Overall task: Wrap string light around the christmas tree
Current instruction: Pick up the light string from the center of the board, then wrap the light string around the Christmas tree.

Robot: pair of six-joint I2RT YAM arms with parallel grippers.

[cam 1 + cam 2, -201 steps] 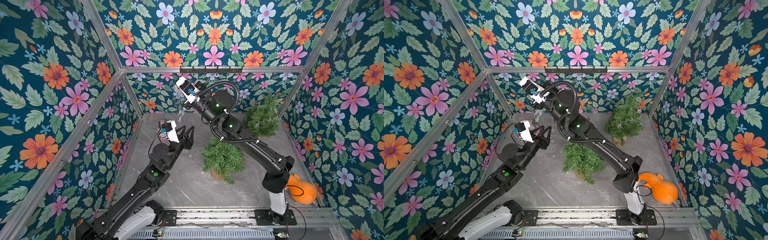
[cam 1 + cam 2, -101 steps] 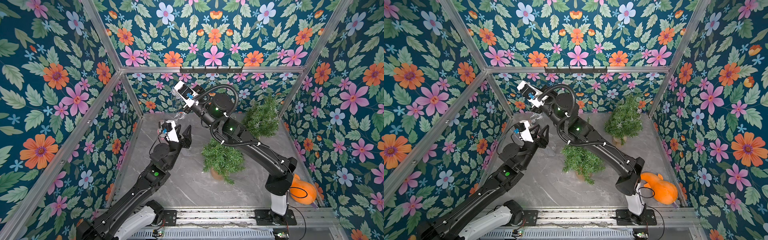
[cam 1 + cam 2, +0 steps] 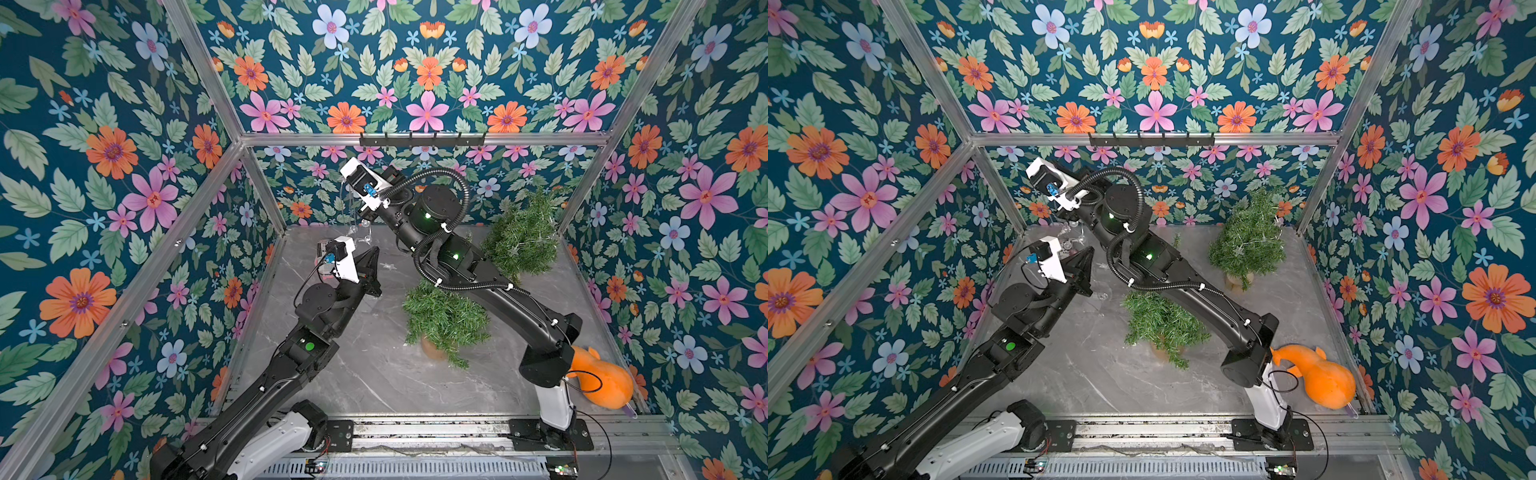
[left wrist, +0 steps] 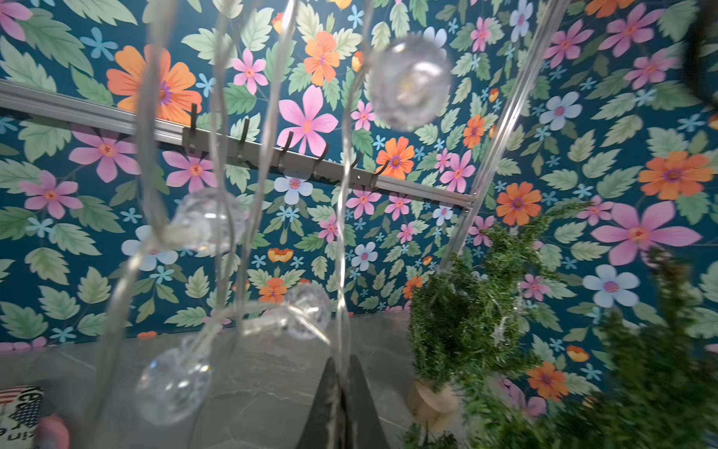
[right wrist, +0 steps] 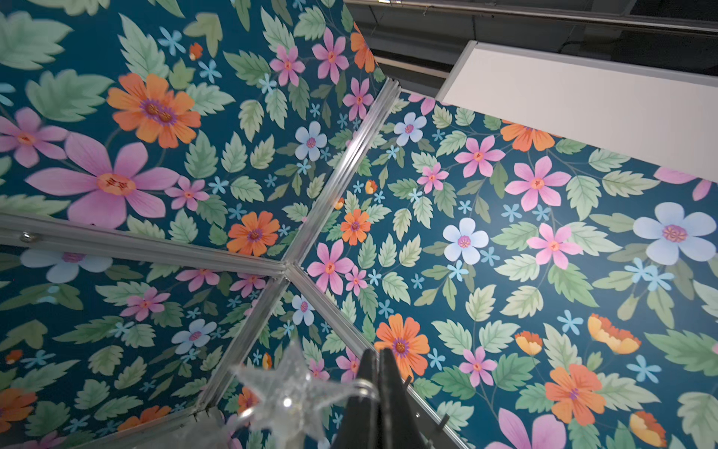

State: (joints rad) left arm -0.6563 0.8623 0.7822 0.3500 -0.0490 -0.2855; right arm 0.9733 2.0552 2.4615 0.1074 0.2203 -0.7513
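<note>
The string light (image 4: 410, 83) hangs so close to the left wrist camera that its lights are blurred blobs. The left gripper (image 4: 342, 361) and a flag-printed object (image 4: 19, 404) are cut off by that frame's edge. The right gripper (image 5: 376, 353) is cropped too, with a blurred star beside it. In both top views the wire is too thin to trace, and the right arm (image 3: 498, 291) covers part of the christmas tree (image 3: 446, 320) at the middle of the tabletop (image 3: 374, 374) and part of the orange toy (image 3: 602, 382).

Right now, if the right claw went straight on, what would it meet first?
Probably the floral wall near the aluminium corner post; nothing else shows ahead of the right claw. Depth is unclear.
</note>
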